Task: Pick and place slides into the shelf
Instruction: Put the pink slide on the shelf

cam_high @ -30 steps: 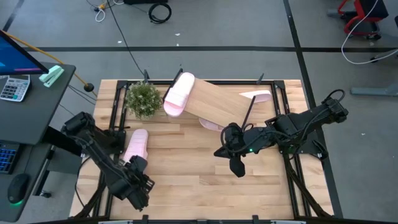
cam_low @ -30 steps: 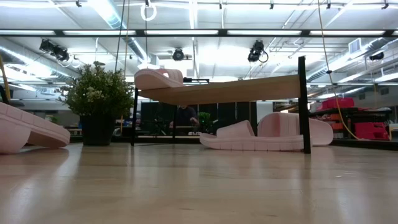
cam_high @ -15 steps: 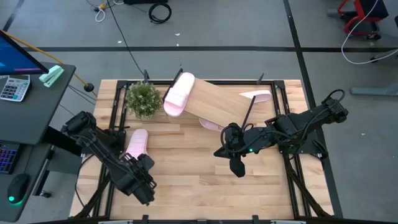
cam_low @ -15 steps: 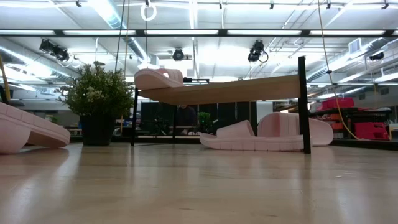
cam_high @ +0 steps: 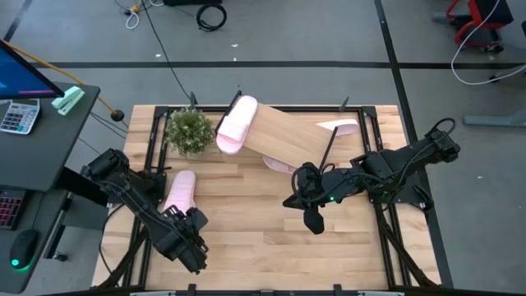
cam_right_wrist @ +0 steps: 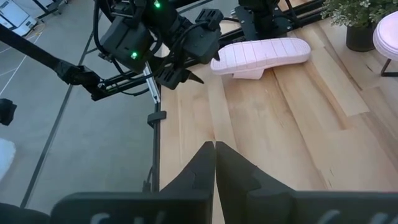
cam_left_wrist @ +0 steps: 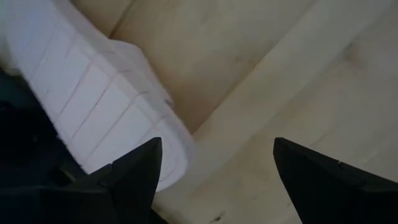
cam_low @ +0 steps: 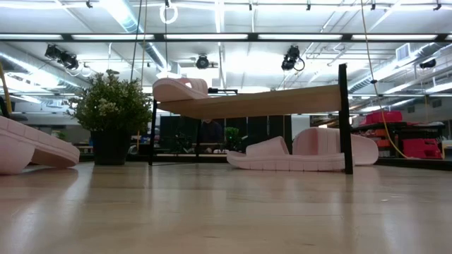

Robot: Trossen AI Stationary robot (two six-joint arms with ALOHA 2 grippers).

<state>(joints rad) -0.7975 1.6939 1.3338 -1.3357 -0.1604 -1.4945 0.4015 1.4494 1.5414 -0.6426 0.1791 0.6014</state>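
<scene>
Both arms are matte black and jointed, with looping black cables, green indicator lights, and tapered black fingers (cam_right_wrist: 202,165).

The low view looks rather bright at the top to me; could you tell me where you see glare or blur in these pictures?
Low view: ceiling light strips blow out white, and the near tabletop is soft. Left wrist view: the slide is blurred and washed out. High view: evenly lit, no glare.

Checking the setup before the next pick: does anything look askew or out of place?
Yes. One slide near the left gripper lies sole-up on the table. Another sits at the shelf edge, overhanging beside the potted plant. Two slides lie under the shelf.
</scene>
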